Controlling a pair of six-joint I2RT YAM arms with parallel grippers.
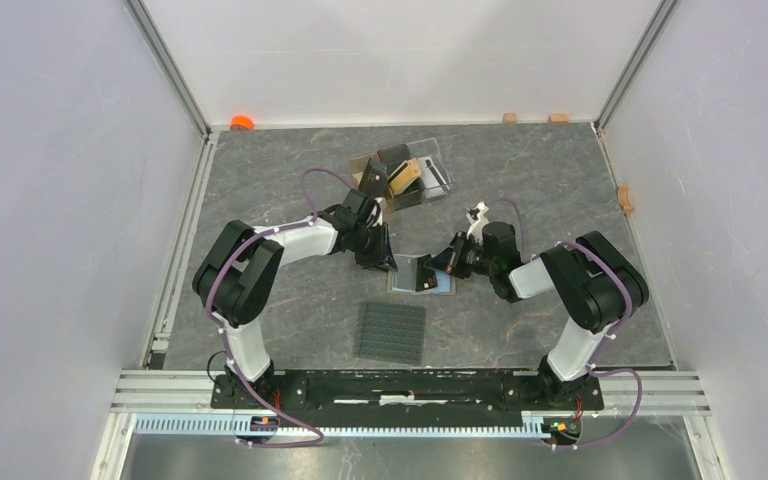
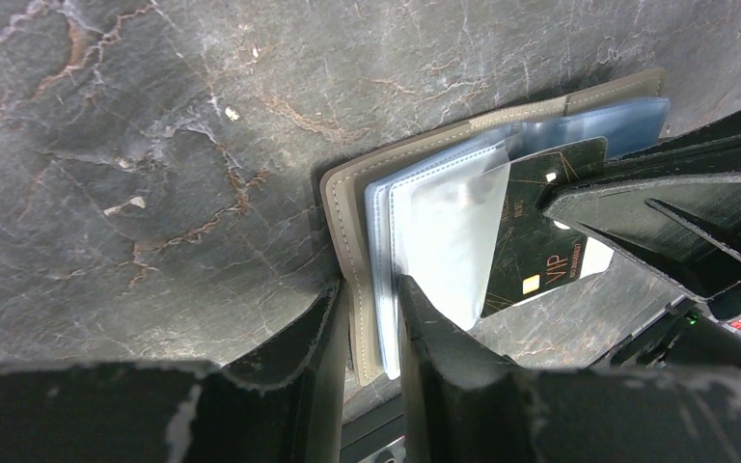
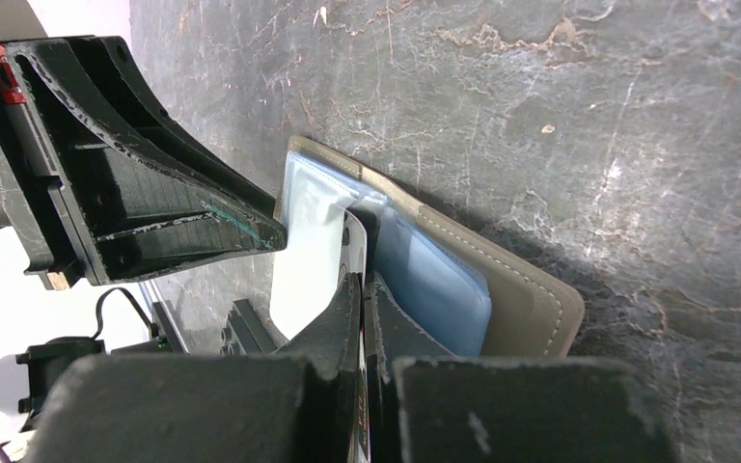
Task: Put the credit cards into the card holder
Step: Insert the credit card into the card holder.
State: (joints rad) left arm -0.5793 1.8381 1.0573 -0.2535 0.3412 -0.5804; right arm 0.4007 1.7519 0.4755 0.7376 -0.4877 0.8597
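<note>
Two hands over a veined grey worktop (image 2: 154, 145): left hand (image 2: 369, 286) pinches the stitched taupe card holder (image 2: 347, 193); right hand (image 3: 362, 285) clamps a thin glossy black card (image 2: 531, 231).

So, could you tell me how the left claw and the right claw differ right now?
The left claw pinches the card holder by its cover edge, jaws partly apart; the right claw is shut tight on the black card. The left claw grips thick leaves; the right claw's card reaches under a clear pocket. Both meet at the holder.
</note>
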